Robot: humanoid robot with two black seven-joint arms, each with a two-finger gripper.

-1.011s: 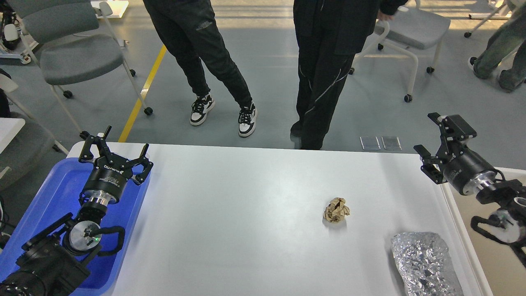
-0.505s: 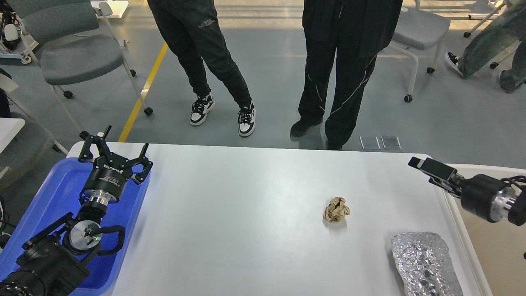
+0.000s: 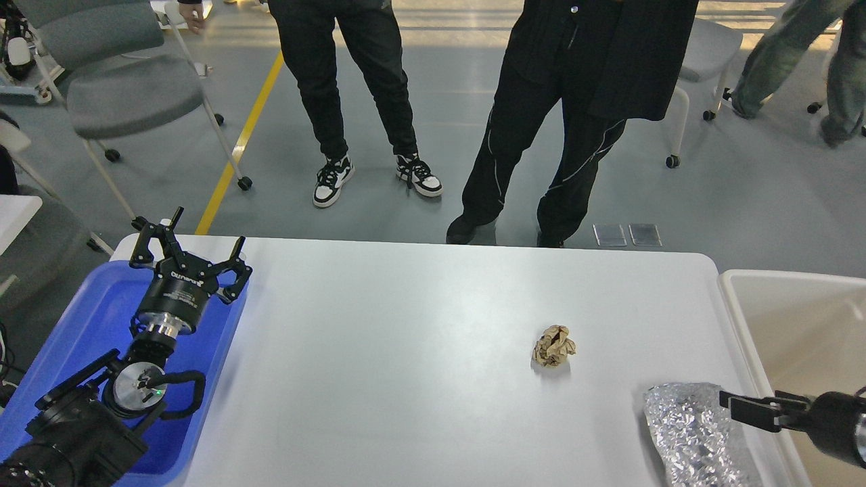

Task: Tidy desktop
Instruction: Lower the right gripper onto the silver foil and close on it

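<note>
The white desktop (image 3: 406,352) fills the middle of the head view. A crumpled brown paper ball (image 3: 555,345) lies on it right of centre. A crumpled sheet of silver foil (image 3: 700,433) lies at the near right corner. My left gripper (image 3: 189,245) is open and empty, held over the far right corner of the blue tray (image 3: 74,325). My right gripper (image 3: 744,408) comes in low from the right, pointing left, with its tips at the foil's right edge. It is seen side-on, with one finger partly behind the other.
A beige open bin (image 3: 737,297) stands against the desktop's right edge. Two people in black stand just beyond the far edge (image 3: 541,135). Grey wheeled chairs (image 3: 128,95) stand on the floor at the back left.
My right arm has swung down from the far right corner of the desktop to the near right, beside the foil. The people behind the table have shifted. My left arm has not moved.
</note>
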